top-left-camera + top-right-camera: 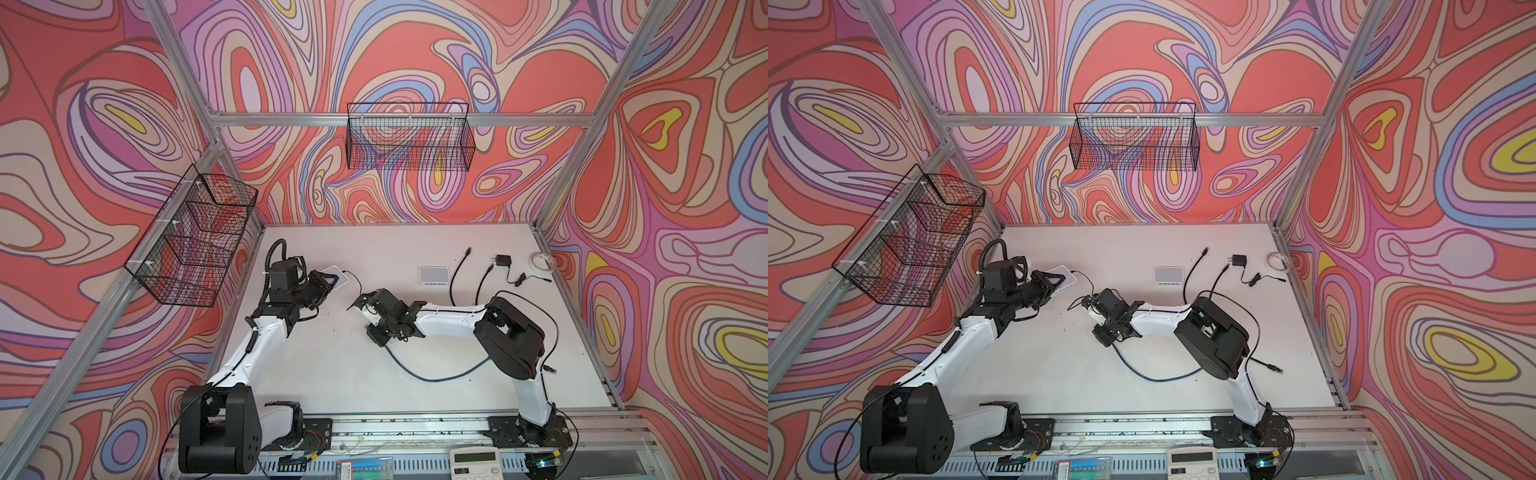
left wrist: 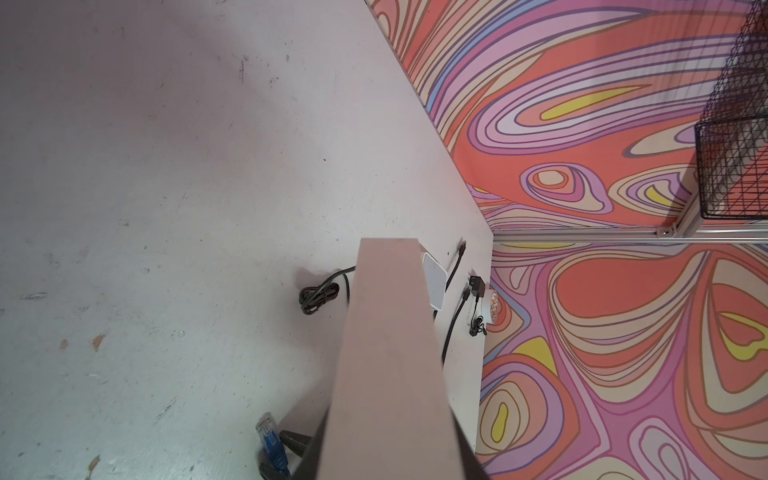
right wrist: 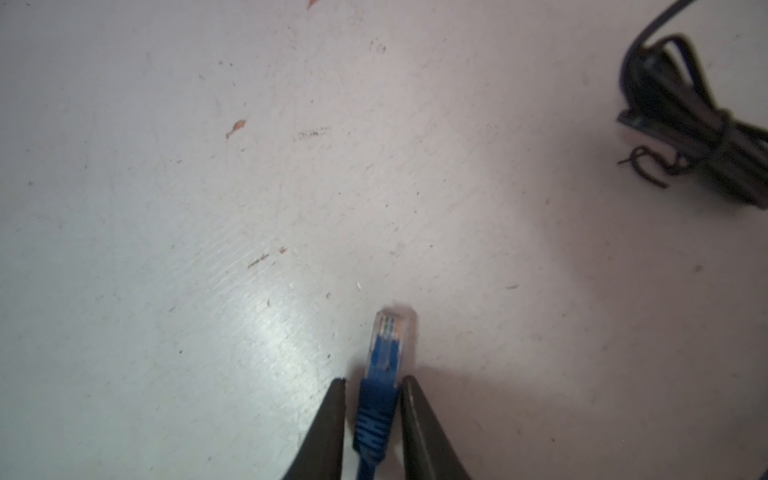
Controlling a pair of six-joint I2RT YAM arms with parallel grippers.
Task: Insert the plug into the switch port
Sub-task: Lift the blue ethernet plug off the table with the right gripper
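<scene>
Blue rubber boot, clear tip: the plug [image 3: 388, 345] lies with its boot between the open fingers [image 3: 332, 424] of the right gripper [image 3: 372, 380]. That gripper is not yet closed on it, with the clear tip poking out past the fingertips over the table [image 3: 166, 208]. The left gripper [image 1: 322, 283] is clamped on one end of the switch [image 1: 336, 276], which looks lifted and tilted. In both top views the plug end is near the switch but apart from it, not yet in any port. No view shows the ports, so lining up is the main worry. A grip on the soft boot could let the plug pivot when pushed. The switch, held by one end, might twist or slip under that push. Its black cord [image 2: 318, 295] lies between the two and could foul the approach. The blue cable [image 1: 436, 376] trailing under the right arm could drag.
</scene>
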